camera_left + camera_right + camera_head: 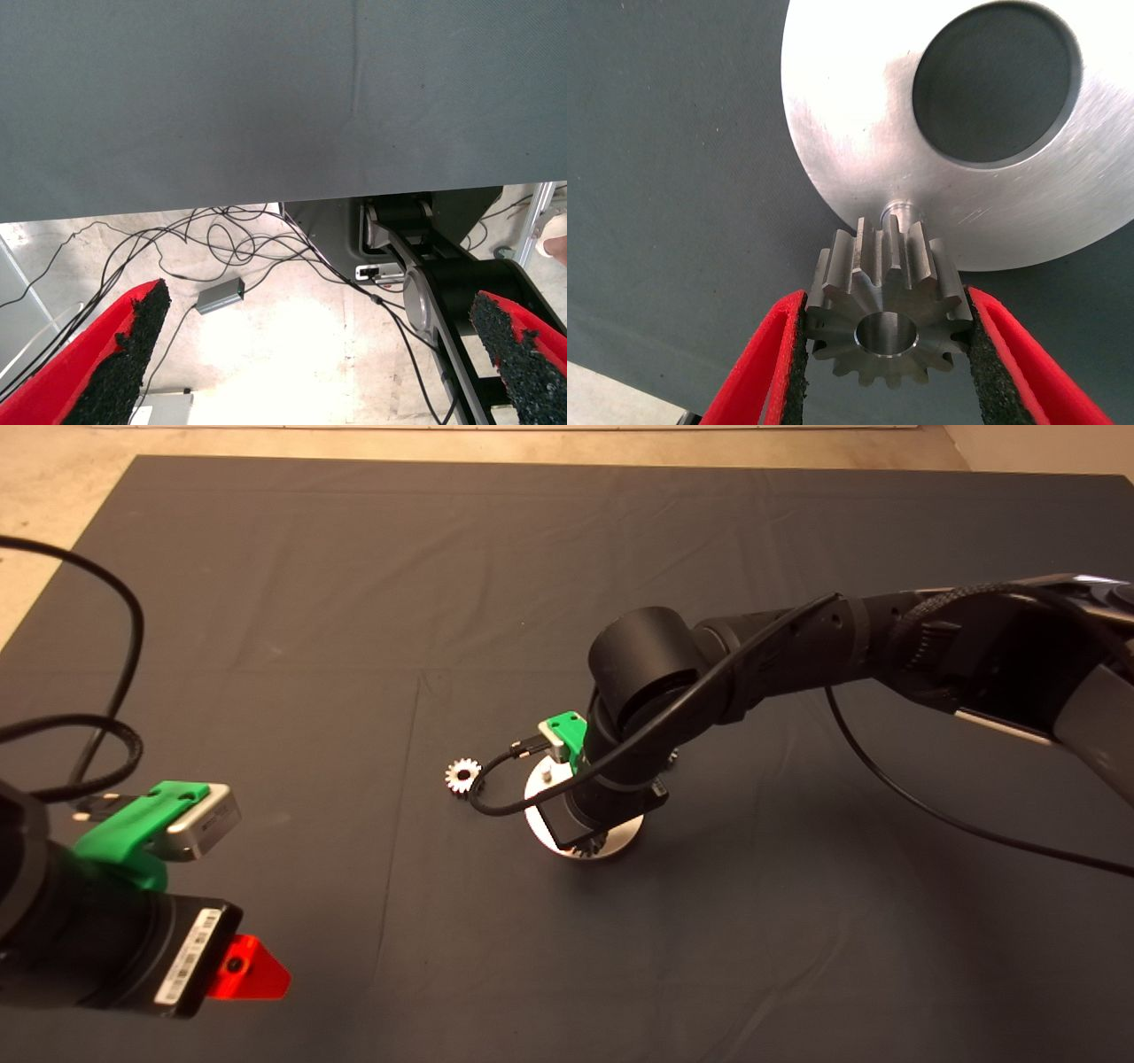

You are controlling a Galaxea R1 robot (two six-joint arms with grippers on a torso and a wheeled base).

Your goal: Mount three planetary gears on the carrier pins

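My right gripper [886,305] is shut on a shiny steel planetary gear [884,323], gripping its teeth from both sides. It holds the gear at the rim of the white carrier disc [859,133], just in front of one short metal carrier pin [902,211]. The gear's hole is not on the pin. In the head view the right wrist covers most of the disc [539,788]. A second gear [462,775] lies flat on the mat left of the disc. Another pin and part of the third gear show beside the wrist. My left gripper [252,967] is parked at the lower left, open and empty.
The dark mat [266,602] spreads around the disc. A black cable [496,802] loops from the right wrist between the loose gear and the disc. The left wrist view looks past the mat's edge [266,208] at floor cables and the robot's base [425,266].
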